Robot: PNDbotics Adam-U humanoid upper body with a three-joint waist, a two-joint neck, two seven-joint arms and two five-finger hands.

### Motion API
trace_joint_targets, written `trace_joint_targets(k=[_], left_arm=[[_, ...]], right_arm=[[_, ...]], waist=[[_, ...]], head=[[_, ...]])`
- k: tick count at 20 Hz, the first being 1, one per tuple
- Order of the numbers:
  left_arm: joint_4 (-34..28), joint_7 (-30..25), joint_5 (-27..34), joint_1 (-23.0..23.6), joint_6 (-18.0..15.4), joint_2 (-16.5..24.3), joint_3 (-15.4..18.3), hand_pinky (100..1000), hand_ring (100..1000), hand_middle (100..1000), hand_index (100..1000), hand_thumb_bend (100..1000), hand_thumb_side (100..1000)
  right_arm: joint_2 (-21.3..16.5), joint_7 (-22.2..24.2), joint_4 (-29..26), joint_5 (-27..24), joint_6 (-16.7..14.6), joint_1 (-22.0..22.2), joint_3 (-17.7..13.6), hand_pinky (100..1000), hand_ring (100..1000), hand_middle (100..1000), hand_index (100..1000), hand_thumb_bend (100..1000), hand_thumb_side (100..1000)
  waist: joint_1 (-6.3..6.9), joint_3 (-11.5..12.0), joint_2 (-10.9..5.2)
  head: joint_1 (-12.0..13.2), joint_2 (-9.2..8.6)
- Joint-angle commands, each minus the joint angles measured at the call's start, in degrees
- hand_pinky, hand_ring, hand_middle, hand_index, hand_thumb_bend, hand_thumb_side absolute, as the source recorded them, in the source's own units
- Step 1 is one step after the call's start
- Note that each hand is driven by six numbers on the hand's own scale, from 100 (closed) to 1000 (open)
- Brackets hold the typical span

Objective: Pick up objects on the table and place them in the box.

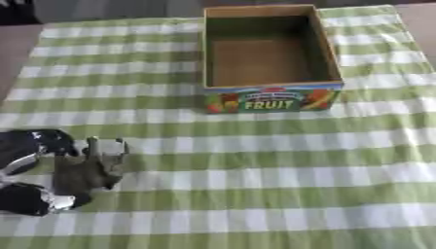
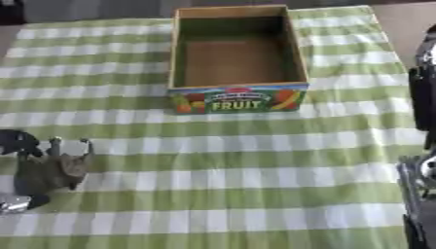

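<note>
An open cardboard box (image 1: 271, 95) with a colourful FRUIT label on its front wall stands at the far middle of the green-and-white checked cloth. Its inside shows only bare brown floor. My left hand (image 1: 85, 170) rests on the cloth at the lower left, black and silver, fingers open, holding nothing. Its black and silver fingers come in from the left edge. My right arm (image 2: 420, 146) shows only as a black and silver strip along the right edge of the right eye view. A grey toy animal lies on the cloth at the lower left.
The checked cloth (image 1: 255, 170) covers the table (image 1: 17, 44), whose bare brownish surface shows at the far left and far right corners. A dark shape (image 1: 15, 10) sits at the far left corner.
</note>
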Motion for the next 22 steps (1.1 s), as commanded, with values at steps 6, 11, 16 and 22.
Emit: trace_joint_targets(k=[6,11,16,22], left_arm=[[1.5,-1.0,-0.3,-2.0,-0.5,0.4,-0.5,867,869,809,863,497,712],[2.9,-1.1,-1.2,-2.8,-0.7,-0.1,-1.2,865,858,783,856,484,710],[4.2,-1.6,-2.3,-3.7,-1.6,-0.4,-2.2,857,841,763,841,487,688],[5.2,-1.1,-4.4,-4.4,-2.1,-0.7,-2.9,816,776,678,757,275,503]], right_arm=[[-0.2,0.4,-1.0,-0.6,0.0,-0.1,0.2,812,654,645,796,100,631],[-0.1,0.5,-1.0,-0.8,-0.1,0.1,0.3,813,655,645,796,100,631],[0.0,0.6,-1.0,-0.9,-0.1,0.2,0.3,813,655,645,796,100,631],[0.1,0.6,-1.0,-1.1,-0.1,0.2,0.4,814,655,645,796,100,630]], waist=[[0.07,-0.3,-0.77],[0.16,-0.4,-0.67],[0.21,-0.6,-0.62],[0.18,-0.7,-0.53]], head=[[0.6,-0.44],[0.8,-0.42],[1.1,-0.37],[1.3,-0.38]])
